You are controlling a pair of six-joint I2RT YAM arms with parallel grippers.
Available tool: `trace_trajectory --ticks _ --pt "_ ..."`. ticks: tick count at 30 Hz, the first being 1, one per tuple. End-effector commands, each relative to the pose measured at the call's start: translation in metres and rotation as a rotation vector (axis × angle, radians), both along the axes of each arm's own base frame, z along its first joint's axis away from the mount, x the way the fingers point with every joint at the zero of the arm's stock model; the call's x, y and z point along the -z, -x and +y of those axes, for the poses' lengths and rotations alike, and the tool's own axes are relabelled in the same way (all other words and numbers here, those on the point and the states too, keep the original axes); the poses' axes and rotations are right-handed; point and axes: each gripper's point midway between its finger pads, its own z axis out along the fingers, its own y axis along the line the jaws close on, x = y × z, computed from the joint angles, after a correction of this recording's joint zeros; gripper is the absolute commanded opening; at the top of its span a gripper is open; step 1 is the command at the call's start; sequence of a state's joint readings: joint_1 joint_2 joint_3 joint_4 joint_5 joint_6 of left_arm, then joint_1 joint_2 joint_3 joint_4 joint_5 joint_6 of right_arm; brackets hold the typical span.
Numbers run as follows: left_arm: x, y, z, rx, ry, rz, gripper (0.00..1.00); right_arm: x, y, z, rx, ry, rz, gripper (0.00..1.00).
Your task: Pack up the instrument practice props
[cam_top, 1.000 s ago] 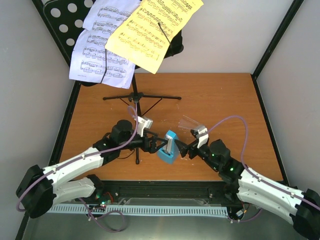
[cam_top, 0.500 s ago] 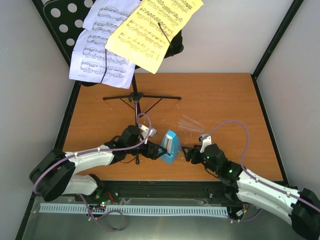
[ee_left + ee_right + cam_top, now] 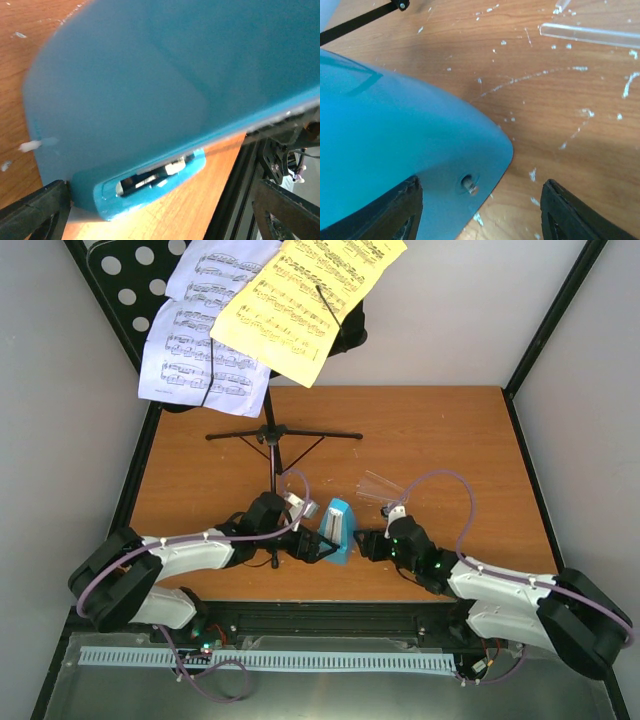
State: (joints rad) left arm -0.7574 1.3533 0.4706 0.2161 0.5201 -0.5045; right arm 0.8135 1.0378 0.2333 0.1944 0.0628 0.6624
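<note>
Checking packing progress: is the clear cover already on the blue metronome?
No, the clear cover lies on the table beside the metronome, not on it.

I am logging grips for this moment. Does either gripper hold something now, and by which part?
Nothing is gripped, it seems. The left gripper and right gripper flank the blue metronome, jaws apart; one right finger stands clear of it.

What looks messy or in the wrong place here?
The clear plastic cover lies on the wooden table, off the small blue wedge metronome nearby. Up on the black music stand, the yellow sheet-music page sits crooked, overlapping the white pages.
</note>
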Motion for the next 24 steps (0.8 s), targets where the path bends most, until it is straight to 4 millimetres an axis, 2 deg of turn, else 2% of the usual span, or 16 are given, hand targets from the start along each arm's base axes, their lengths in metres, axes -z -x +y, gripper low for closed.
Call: trace_trajectory --ticks 1,6,9,12,15,18,21,24 --pt "-0.022 0.006 -0.019 0.077 0.073 -0.054 1.0 -0.028 -0.027 0.015 0.011 -0.036 -0.087 0.63" --pt "-0.021 0.014 -0.026 0.086 0.065 -0.049 0.99 -0.033 -0.042 0.017 0.04 -0.052 -0.116 0.6" --pt "-0.02 0.012 -0.025 0.055 0.052 -0.052 0.99 -0.034 -0.05 0.015 0.058 -0.025 -0.118 0.65" --pt "-0.03 0.007 -0.019 0.008 0.052 -0.084 1.0 -0.04 -0.054 0.003 0.097 -0.009 -0.134 0.71" --pt "-0.053 -0.003 -0.006 -0.074 0.045 -0.147 0.99 -0.052 -0.058 -0.023 0.175 0.017 -0.161 0.79" --pt "-0.082 -0.022 0.013 -0.167 0.044 -0.166 1.0 -0.061 -0.061 -0.057 0.265 0.035 -0.17 0.85" --pt "-0.119 -0.031 0.019 -0.112 0.09 -0.184 0.99 -0.073 -0.069 -0.089 0.332 0.047 -0.181 0.87" --pt "-0.135 -0.031 0.017 -0.037 0.035 -0.205 0.99 -0.075 -0.075 -0.107 0.354 0.062 -0.159 0.88"
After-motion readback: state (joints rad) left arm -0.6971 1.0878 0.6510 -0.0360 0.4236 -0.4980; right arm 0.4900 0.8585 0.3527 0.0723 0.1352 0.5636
